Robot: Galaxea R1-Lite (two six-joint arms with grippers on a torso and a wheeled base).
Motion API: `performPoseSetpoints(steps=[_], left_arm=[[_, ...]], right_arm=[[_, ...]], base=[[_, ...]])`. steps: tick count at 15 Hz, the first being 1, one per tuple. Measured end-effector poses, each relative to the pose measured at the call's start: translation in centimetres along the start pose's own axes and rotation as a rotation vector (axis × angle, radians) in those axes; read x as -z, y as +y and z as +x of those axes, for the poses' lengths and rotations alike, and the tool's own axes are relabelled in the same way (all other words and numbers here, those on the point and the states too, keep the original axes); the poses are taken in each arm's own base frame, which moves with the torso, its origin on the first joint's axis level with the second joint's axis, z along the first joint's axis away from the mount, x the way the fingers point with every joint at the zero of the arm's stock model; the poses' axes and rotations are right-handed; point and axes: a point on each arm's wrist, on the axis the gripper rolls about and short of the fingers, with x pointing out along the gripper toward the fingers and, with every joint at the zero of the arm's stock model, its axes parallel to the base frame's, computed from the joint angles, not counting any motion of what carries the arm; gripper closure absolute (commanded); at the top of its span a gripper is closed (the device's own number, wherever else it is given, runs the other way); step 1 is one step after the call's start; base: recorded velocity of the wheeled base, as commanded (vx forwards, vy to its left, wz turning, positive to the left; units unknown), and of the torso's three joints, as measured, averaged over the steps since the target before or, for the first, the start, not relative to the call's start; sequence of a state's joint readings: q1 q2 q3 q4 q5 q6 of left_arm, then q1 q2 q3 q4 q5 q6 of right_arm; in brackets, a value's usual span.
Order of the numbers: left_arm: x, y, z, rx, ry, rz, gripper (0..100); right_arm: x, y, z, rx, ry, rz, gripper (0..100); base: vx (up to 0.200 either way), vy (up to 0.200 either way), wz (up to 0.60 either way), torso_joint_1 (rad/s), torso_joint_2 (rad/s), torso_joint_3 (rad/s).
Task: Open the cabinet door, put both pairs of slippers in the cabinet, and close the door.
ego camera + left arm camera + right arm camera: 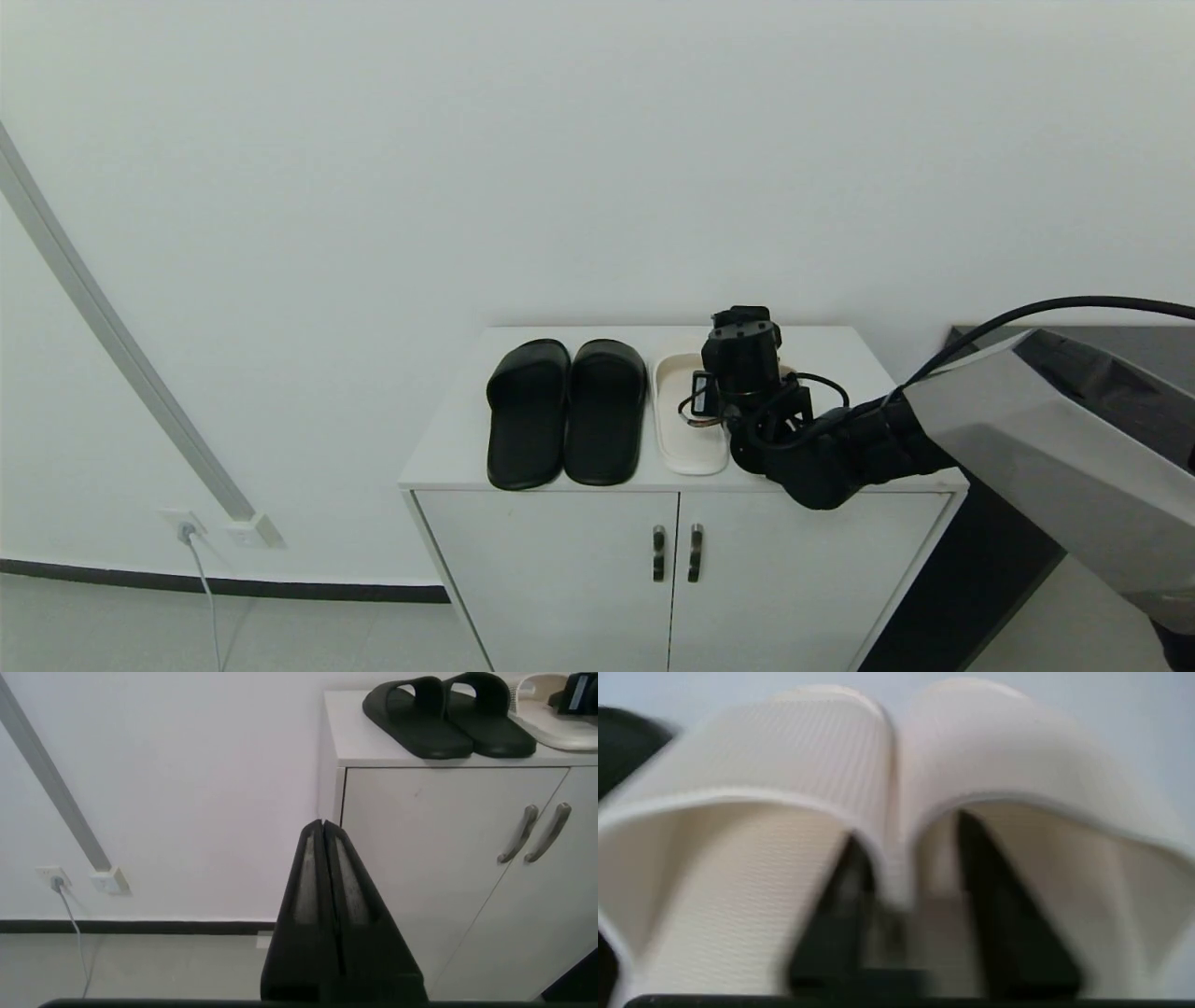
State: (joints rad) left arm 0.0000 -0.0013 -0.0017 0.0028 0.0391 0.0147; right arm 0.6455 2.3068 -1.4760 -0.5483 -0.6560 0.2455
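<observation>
Zero steps done: cabinet (560, 579) shut, black slippers (566, 413) and white slippers (686, 448) on top; right claw (915, 915) spread astride the white, left claw (322, 887) closed.

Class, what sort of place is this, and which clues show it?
Probably a home entryway, or a mock-up: a white cabinet against a bare wall, black slippers and cream slippers on top.

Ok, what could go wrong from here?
Both cabinet doors are closed, so the cream slippers would have nowhere to go if lifted now. The right gripper is open astride the pair's touching straps, so one slipper might drop on lifting. The black slippers lie close beside them and could get nudged.
</observation>
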Motion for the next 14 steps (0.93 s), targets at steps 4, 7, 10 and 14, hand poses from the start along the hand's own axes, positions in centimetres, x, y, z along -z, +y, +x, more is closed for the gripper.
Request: performPoseSetpoints(steps=[4, 7, 10, 14], left_arm=[[0.0, 0.0, 0.0, 0.0, 0.0, 0.001, 100], [0.0, 0.0, 0.0, 0.0, 0.0, 0.002, 100], [0.0, 0.0, 0.0, 0.0, 0.0, 0.003, 100], [0.0, 0.0, 0.0, 0.0, 0.0, 0.003, 100]], right_arm=[[-0.2, 0.0, -0.1, 0.002, -0.005, -0.011, 100], [-1.2, -0.7, -1.5, -0.001, -0.006, -0.038, 100], [-3.1, -2.3, -4.7, -0.072, -0.006, -0.074, 100], [-4.2, -5.6, -11.5, -0.395, 0.027, -0.159, 100]], base=[[0.0, 0.0, 0.0, 0.0, 0.0, 0.0], [0.0, 0.0, 0.0, 0.0, 0.0, 0.0], [0.0, 0.0, 0.0, 0.0, 0.0, 0.0], [0.0, 0.0, 0.0, 0.0, 0.0, 0.0]])
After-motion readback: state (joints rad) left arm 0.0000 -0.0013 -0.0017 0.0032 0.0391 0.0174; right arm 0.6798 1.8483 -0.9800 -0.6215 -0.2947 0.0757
